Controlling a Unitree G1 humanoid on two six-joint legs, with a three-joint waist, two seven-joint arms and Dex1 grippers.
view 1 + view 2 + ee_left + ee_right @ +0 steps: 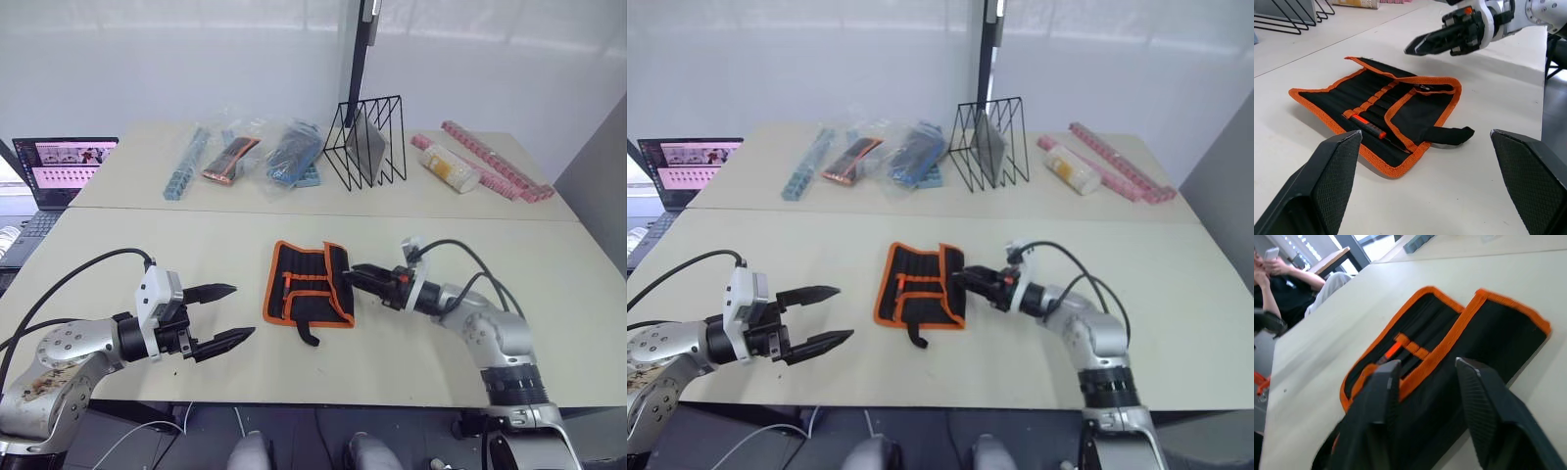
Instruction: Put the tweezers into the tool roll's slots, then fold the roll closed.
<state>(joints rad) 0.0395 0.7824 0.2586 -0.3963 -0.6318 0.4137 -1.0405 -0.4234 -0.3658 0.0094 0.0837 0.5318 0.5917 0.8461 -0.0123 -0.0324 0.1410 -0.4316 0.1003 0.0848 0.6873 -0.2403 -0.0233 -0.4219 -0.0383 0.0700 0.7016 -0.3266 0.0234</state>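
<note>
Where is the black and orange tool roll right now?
The tool roll lies on the near table, in the middle between the two grippers: the right gripper is at its right edge, and the left gripper hangs open, apart to its left.

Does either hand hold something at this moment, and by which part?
Nothing is held. The left hand is open, apart from the tool roll. The right hand is at the roll's edge, fingers open, gripping nothing.

Black tool roll [306, 284] with orange trim, beige table [147, 245], black wire rack [366, 142]
</note>
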